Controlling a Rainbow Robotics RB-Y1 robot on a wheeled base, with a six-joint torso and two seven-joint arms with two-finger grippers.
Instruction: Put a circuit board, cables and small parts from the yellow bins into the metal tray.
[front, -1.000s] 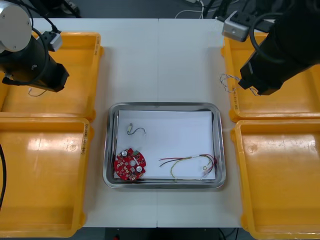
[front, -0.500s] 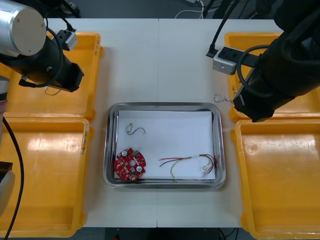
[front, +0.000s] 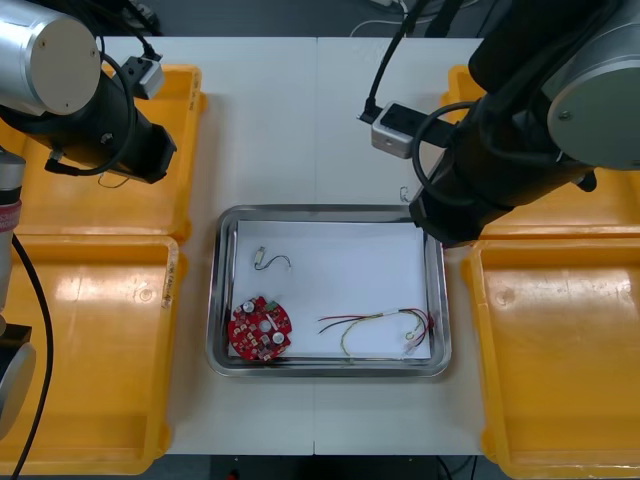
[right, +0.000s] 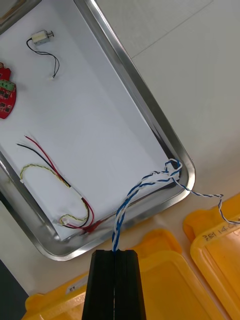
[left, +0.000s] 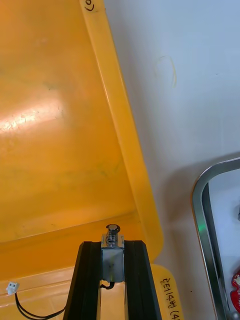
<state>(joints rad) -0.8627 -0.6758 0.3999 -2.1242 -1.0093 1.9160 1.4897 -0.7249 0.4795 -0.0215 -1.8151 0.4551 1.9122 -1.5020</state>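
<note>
A twisted blue and white cable (right: 144, 188) is gripped tight by the right jaws and hung over a corner of the metal tray (right: 152, 127). Next it should be moved in and let go. A small metal part (left: 113, 248) is clamped in the left jaws above a yellow bin (left: 50, 150).

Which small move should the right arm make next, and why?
Probably shift the right end effector inward over the metal tray before opening: it is shut on the twisted blue and white cable, whose loose end trails across the rim towards a yellow bin. The left end effector holds a small metal part over a left bin.
</note>
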